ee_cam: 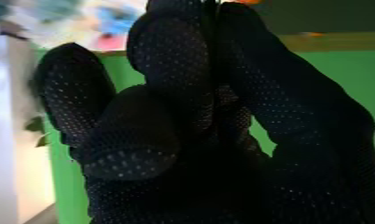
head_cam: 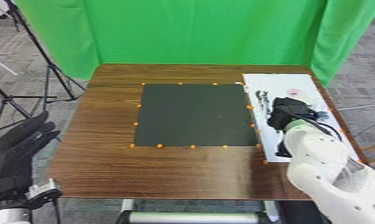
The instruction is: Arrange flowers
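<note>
Right hand (head_cam: 290, 111) over the white board (head_cam: 277, 82), right side of the desk (head_cam: 95, 172). Can't tell whether it's gripping anything. Pink flower (head_cam: 294, 92) on that board, just beyond the hand; blurred pale, blue and pink blooms in right wrist view too. Left hand (head_cam: 23, 142) off the desk's left side, fingers loosely extended, holding nothing. Dark mat (head_cam: 192, 115) mid-desk, orange dots (head_cam: 159, 146) round it.

Right arm (head_cam: 313, 156): rounded white shell, small dark dots; black cables (head_cam: 324, 126) at the wrist. Right hand (head_cam: 292, 110): black glove, mesh-like, with pale specks. Left arm (head_cam: 9, 216): white. Left hand (head_cam: 22, 152): black glove.
</note>
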Motion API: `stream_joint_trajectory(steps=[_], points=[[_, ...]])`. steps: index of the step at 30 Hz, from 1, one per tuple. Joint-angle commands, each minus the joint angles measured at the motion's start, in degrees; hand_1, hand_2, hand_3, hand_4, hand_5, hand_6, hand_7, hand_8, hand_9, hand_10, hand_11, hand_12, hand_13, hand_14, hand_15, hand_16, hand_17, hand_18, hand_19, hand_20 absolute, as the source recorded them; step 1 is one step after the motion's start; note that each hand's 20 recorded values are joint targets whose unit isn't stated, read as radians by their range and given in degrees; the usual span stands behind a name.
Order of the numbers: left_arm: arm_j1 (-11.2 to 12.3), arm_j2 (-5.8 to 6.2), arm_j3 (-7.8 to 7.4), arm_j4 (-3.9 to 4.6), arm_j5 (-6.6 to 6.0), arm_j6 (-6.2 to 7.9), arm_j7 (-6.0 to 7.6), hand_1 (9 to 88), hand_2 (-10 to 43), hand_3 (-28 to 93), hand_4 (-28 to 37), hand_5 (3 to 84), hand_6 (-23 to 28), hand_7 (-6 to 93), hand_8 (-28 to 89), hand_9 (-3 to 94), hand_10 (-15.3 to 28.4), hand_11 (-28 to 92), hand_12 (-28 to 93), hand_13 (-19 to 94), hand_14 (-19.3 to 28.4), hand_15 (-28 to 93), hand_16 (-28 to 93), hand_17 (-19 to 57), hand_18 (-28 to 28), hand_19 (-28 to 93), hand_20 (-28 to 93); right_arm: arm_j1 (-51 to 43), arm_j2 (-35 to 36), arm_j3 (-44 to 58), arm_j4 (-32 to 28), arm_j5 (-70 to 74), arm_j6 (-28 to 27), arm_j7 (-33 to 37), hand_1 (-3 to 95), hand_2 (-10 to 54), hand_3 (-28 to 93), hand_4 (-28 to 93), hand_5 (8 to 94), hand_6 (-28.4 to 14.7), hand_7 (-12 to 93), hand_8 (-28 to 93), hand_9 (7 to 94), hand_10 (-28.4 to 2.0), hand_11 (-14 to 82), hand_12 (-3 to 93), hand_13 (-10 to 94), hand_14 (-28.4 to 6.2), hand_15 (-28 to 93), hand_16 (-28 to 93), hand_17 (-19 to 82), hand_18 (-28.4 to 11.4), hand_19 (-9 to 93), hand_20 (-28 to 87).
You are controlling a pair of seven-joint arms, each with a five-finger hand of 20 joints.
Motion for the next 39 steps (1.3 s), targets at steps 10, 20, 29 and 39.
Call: stream_joint_trajectory(steps=[10,20,29,39], points=[[-0.1,-0.18,0.33,-0.52,1.21,0.30,-2.39,26.1,6.7,82,-20.2,37.8,8.9,16.6,-11,32.7,19.4,37,6,23,26.2,63,-17,-9.9,21.2,59,1,11.9,-19.5,-14.0,5.5,-3.6,-6.3,-6.4,50.7,-6.3,76,-23,85.9,-4.6,28,26,91.3,-12.0,45.0,25.2,92,-4.2,68,24,58,-18.1,93,-4],[-3.5,3.31,2.70,0.29,-0.77,0.89,-1.89,26.3,6.9,82,-20.1,37.8,9.0,16.5,-11,32.7,19.5,37,6,23,26.3,63,-17,-9.9,21.3,59,1,13.0,-29.0,-18.3,11.6,-9.0,-9.4,-9.7,50.4,-6.3,76,-22,86.1,-4.7,28,26,91.6,-12.0,45.1,25.2,92,-4.1,68,24,58,-18.2,93,-3],[-7.9,0.25,4.76,0.90,3.46,-1.56,-4.89,26.4,7.0,82,-19.8,37.7,9.1,16.3,-11,32.7,19.6,36,6,23,26.4,63,-17,-9.9,21.4,59,1,14.9,-34.4,-20.2,16.7,-13.2,-10.4,-12.5,50.3,-6.2,76,-22,86.2,-4.8,28,26,91.7,-11.8,45.2,25.3,92,-4.1,68,24,58,-18.3,93,-2],[-12.3,-2.47,7.07,2.07,6.77,-4.05,-6.91,26.5,7.2,81,-19.5,37.6,9.1,16.0,-11,32.7,19.7,36,6,23,26.6,63,-17,-10.0,21.5,59,1,15.4,-39.8,-19.8,22.0,-16.9,-11.4,-14.3,50.0,-6.2,76,-22,86.3,-4.8,28,26,91.9,-11.9,45.2,25.3,92,-4.0,68,24,58,-18.4,93,-1]])
